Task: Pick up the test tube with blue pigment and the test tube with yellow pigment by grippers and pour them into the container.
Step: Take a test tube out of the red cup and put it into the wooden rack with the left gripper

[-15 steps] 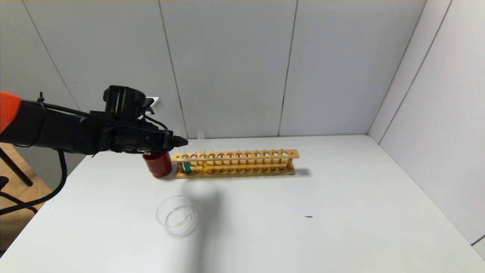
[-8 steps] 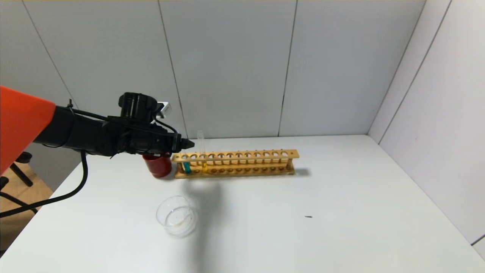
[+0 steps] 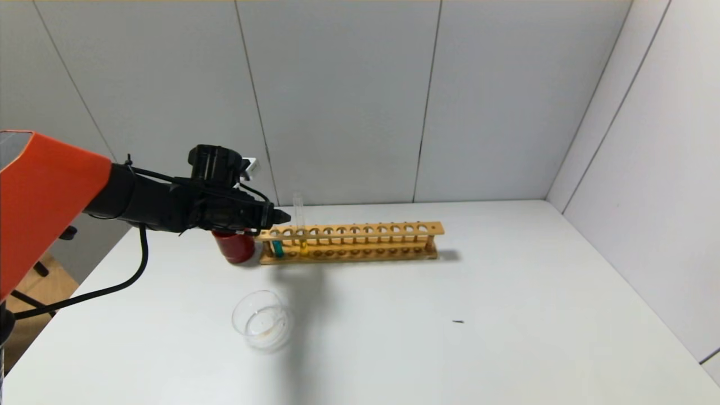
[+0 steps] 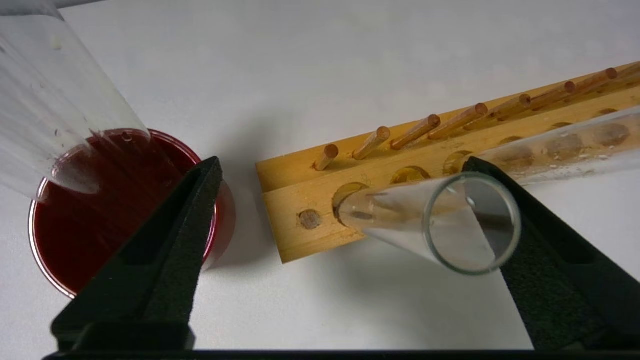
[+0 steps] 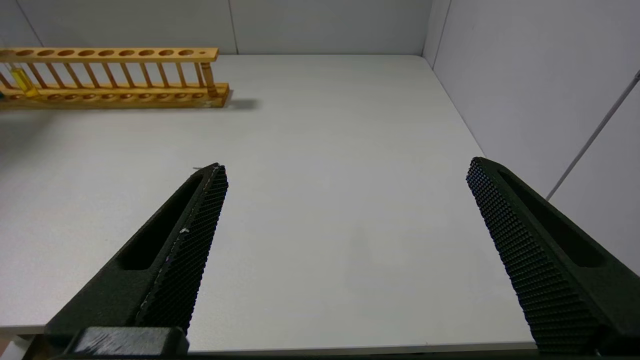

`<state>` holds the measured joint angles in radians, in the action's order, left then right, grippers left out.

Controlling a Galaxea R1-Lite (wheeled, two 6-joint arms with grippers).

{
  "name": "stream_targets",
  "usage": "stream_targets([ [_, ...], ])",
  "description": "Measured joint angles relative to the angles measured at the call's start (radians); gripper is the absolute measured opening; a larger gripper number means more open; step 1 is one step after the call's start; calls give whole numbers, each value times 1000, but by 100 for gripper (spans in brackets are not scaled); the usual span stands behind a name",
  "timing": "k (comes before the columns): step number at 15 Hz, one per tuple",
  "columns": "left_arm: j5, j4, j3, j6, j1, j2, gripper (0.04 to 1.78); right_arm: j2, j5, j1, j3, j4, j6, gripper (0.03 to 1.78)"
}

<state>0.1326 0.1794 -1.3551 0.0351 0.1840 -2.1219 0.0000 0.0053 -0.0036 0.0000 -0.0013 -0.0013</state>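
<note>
Head view: the left tool (image 3: 281,216) is seen at the left end of the wooden rack (image 3: 360,229), its jaws spread around the mouth of the test tube with blue pigment (image 3: 277,247). The test tube with yellow pigment (image 3: 303,246) stands just right of it. The container (image 3: 262,319) sits nearer on the surface (image 3: 450,337). The right tool (image 5: 345,250) is held spread, well right of the rack.

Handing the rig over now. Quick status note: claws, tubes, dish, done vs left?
Left claw: open at the left end of the wooden rack, straddling the mouth of the blue pigment tube; no grip yet.
Right claw: open, idle over bare table, away from the rack.
Blue tube and yellow pigment tube both stand in the rack.
Glass dish sits in front of the rack.
Done: approach. Left: grasp, pour both.
</note>
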Motion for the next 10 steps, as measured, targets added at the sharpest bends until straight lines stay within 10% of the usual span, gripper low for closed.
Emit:
stream_targets([
  [10,0,4,-11,3,13,-41,32,0,0,0,0,0,0,175],
])
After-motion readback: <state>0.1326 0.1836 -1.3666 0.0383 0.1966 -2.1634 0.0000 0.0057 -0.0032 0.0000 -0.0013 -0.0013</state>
